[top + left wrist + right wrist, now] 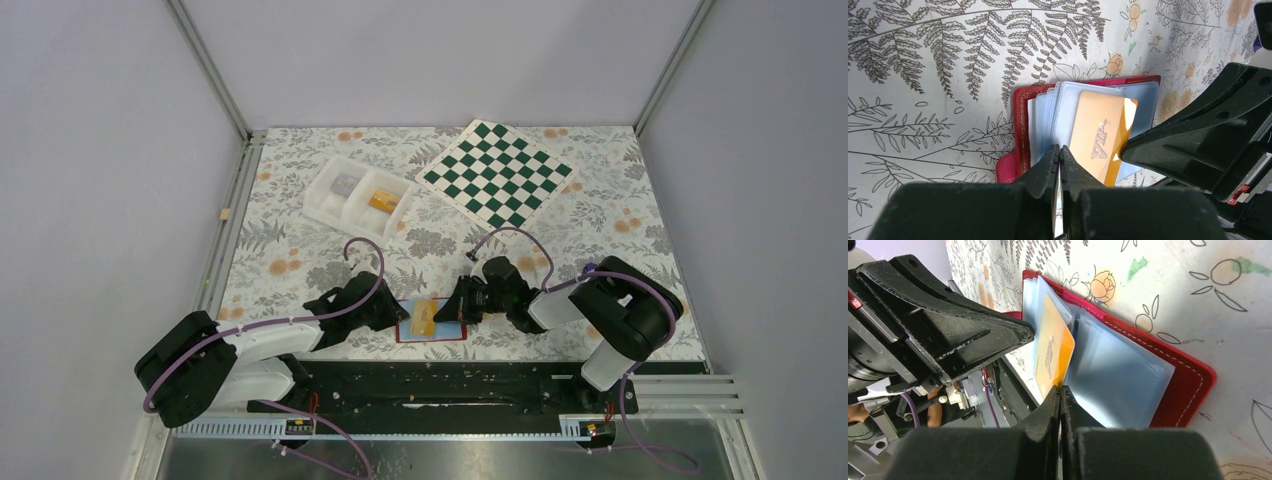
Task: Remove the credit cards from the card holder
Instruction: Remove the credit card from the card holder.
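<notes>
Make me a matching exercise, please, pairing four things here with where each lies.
1. red folding card holder
2. orange-yellow plastic VIP card
3. white two-compartment plastic tray
4. green-and-white checkered board

A. at the far edge, right of centre
B. open, at the near edge
C. among pale blue sleeves
D. left of the board

Pairs: 1-B, 2-C, 3-D, 4-A.

We count one red card holder (1020, 117), one orange-yellow card (1098, 135) showing in it, one white tray (330, 212) of two compartments holding one grey item (345, 184) and one orange item (382, 201), and one checkered board (497, 172).
</notes>
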`<action>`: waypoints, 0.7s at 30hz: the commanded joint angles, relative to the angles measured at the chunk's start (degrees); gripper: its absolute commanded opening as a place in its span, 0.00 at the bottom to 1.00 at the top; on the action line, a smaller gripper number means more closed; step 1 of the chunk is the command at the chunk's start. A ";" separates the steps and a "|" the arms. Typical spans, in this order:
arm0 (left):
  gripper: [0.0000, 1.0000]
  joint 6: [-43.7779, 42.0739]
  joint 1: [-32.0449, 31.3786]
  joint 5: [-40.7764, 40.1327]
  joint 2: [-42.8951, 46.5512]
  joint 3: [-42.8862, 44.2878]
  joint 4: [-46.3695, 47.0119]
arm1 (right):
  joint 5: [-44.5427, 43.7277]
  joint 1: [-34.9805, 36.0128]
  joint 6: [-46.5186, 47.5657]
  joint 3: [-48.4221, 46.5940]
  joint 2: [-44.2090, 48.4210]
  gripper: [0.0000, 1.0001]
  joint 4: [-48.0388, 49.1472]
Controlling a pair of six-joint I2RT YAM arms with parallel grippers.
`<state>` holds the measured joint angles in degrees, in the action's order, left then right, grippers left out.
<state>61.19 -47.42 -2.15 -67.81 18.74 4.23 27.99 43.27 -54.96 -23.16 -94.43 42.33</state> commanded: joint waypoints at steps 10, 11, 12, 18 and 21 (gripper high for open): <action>0.05 -0.37 -0.58 1.89 -1.89 -1.50 -4.85 | -1.16 -0.48 -3.78 -0.50 -3.57 0.18 7.60; 0.04 -0.37 -0.64 1.85 -1.86 -1.51 -4.79 | -1.39 -0.52 -3.96 -0.54 -3.88 0.20 7.95; 0.04 -0.37 -0.58 1.87 -1.91 -1.52 -4.79 | -1.56 -0.48 -4.24 -0.49 -4.20 0.21 8.40; 0.05 -0.30 -0.62 1.89 -2.00 -1.64 -4.84 | -2.64 -0.47 -5.26 0.38 -4.63 0.14 10.03; 0.04 -0.28 -0.63 1.89 -2.10 -1.76 -4.93 | -2.92 -0.50 -4.95 0.92 -3.79 0.00 10.03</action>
<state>61.56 -47.42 -1.43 -68.10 18.74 4.64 26.46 43.16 -59.83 -22.94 -98.85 49.43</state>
